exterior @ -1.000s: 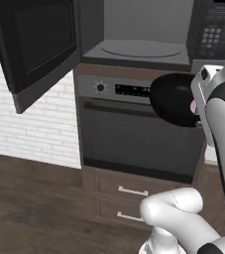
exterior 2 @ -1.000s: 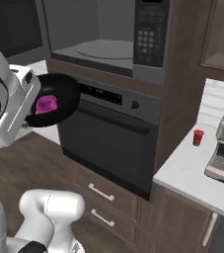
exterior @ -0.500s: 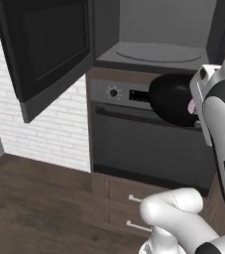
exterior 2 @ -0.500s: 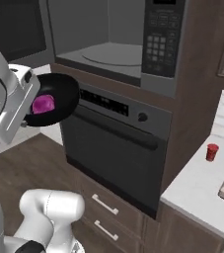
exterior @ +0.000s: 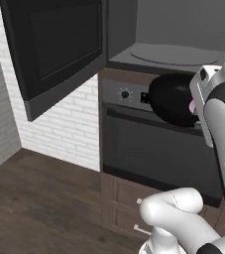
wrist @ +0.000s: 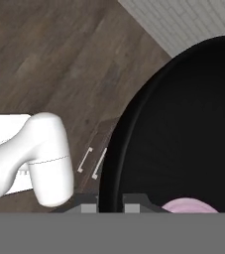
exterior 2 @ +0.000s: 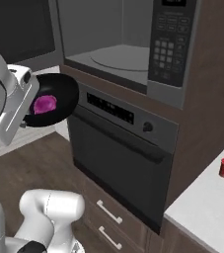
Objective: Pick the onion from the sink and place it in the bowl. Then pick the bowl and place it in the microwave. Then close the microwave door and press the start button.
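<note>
Gripper (wrist: pixel 110 202) pinches the bowl (exterior 2: pixel 59 96) by its rim, at nine o'clock in the hand view, onion (exterior 2: pixel 45 104) inside (loose, likely to roll). Glossy and rigid, it seems slippery; keep it level toward the microwave (exterior 2: pixel 118 54).

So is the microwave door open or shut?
Open. The microwave door is swung out to the left, so you can see the grey inside and the round turntable plate. The bowl with the onion is not inside yet.
</note>
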